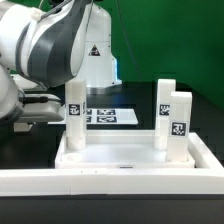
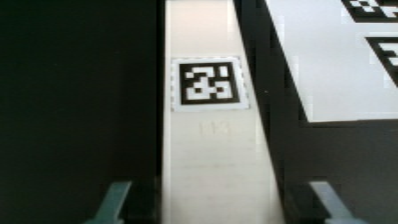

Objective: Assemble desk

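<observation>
White rimmed desk top (image 1: 130, 165), three square tagged legs (image 1: 74, 118) upright (glossy plastic)

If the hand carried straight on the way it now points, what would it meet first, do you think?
The tagged white leg shows between the two fingertips of the hand in the wrist view. Depth is unclear, so what the hand would meet first, and how near it is, cannot be told. The marker board lies off to one side.

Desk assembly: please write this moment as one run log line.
desk top: three legs upright | fourth leg: between gripper fingers, contact unclear | marker board: beside
</observation>
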Controlling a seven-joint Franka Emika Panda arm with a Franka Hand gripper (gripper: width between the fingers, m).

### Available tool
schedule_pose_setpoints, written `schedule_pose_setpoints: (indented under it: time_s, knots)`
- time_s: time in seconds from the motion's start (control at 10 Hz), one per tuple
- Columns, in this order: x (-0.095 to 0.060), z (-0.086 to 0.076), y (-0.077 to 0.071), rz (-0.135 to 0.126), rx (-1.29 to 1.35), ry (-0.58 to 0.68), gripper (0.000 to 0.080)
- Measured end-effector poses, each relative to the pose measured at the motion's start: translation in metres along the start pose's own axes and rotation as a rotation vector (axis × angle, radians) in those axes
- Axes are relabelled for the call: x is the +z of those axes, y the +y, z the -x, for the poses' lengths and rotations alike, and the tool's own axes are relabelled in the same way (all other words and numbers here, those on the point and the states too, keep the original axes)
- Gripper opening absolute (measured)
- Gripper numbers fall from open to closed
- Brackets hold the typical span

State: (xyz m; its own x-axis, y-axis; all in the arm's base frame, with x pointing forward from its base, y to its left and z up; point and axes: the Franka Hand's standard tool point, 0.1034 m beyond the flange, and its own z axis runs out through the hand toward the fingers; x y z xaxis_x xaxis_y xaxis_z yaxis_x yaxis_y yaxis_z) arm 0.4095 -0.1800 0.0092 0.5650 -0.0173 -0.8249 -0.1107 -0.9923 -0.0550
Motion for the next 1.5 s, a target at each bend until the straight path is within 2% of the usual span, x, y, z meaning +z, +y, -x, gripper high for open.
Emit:
schedule_pose_setpoints:
  time_s: [0.6, 0.7, 0.9, 1.0, 1.1, 1.4, 1.5]
  knots:
    - [-0.002, 0.001, 0.001, -0.002, 0.001, 0.004, 0.0287]
    - [-0.023, 0.019, 0.001, -0.008, -0.015, -0.003, 0.0287]
    - [-0.071, 0.050, 0.003, -0.018, -0.032, 0.084, 0.0287]
    - [-0.084, 0.059, 0.004, -0.023, -0.030, 0.115, 0.0287]
    - [-0.087, 0.050, 0.008, -0.004, -0.031, 0.202, 0.0287]
    - [-0.095, 0.051, 0.009, 0.010, -0.030, 0.360, 0.0287]
    - [-0.124, 0.060, -0.003, 0.018, -0.041, 0.410, 0.0287]
